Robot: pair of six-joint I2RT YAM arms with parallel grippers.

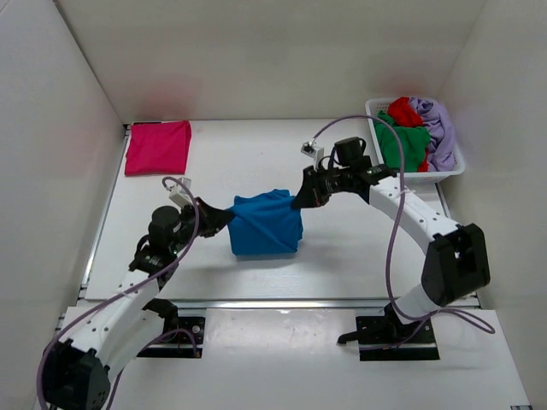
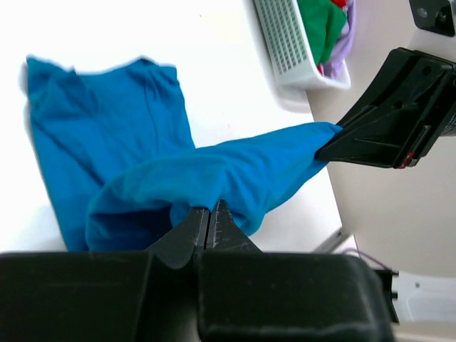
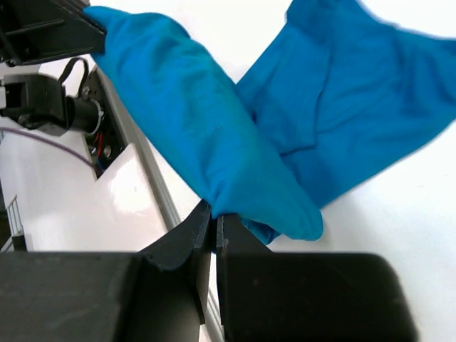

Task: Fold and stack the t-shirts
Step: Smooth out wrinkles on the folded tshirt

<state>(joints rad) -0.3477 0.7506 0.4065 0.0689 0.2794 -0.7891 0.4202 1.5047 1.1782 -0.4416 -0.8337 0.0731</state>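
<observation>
- The pink shirt [image 1: 158,147] lies folded flat in the far left corner of the table [image 1: 350,256].
- The left gripper [image 2: 210,214] has its fingers pressed together. It pinches the left end of a lifted blue fold.
- The blue shirt [image 1: 267,225] is in the middle of the table, between the two grippers. Part of it lies flat on the table. One edge is held up and pulled into a band from one gripper to the other.
- This shirt looks soft, thin and light. It will droop and bunch up anywhere nothing holds it.
- I think the best places to hold it are the two ends of one edge, as it is held now. Both ends should move together at the same height so the fold lands straight.
- The cloth is thin, so I think it could slide out of a loose pinch or wrinkle if one side pulls harder.
- The right gripper [image 3: 214,214] is also pressed together, pinching the right end of the same fold.
- The basket [image 1: 436,176] sits at the far right. A green shirt [image 1: 402,143], a red shirt [image 1: 406,111] and a lavender shirt [image 1: 438,128] lie in it in a loose heap, not folded yet.
</observation>
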